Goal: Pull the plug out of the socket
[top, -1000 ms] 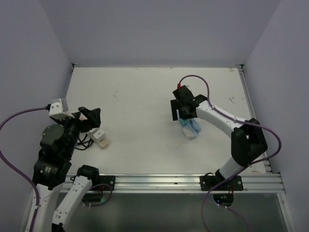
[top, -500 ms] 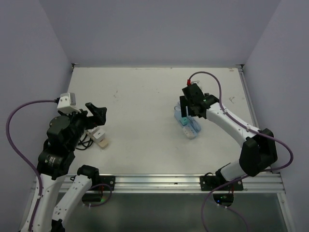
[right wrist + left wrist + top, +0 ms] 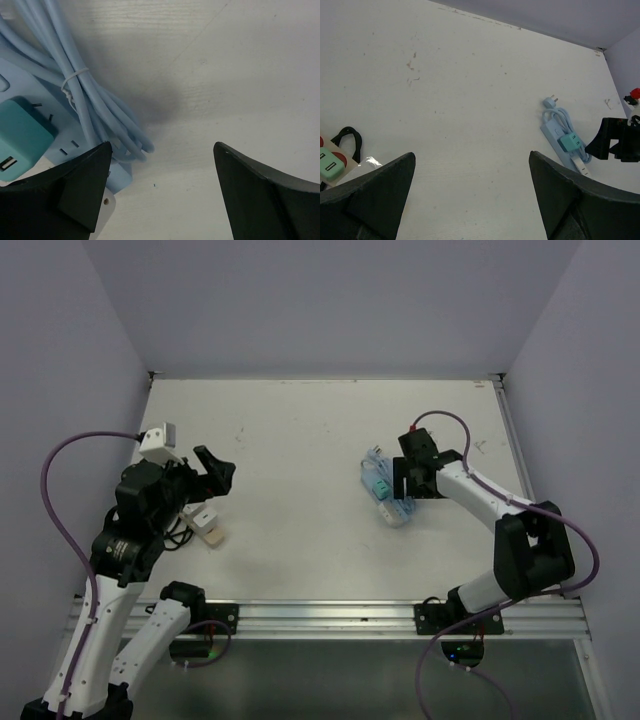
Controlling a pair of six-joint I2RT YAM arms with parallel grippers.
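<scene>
On table [image 3: 300,430], right side: teal plug [image 3: 378,487] seated in blue power strip [image 3: 397,510]. Right hand [image 3: 405,478] spread wide just beside it, likely lining up grasp. Left hand [image 3: 208,472] spread, raised, idle.

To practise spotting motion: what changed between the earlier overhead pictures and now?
The right pincer swung rightward off the light-blue plastic power strip, open, gripping nothing. The left pincer drifted rightward, also open. The teal square plug stays seated in the strip, both unmoved.
</scene>
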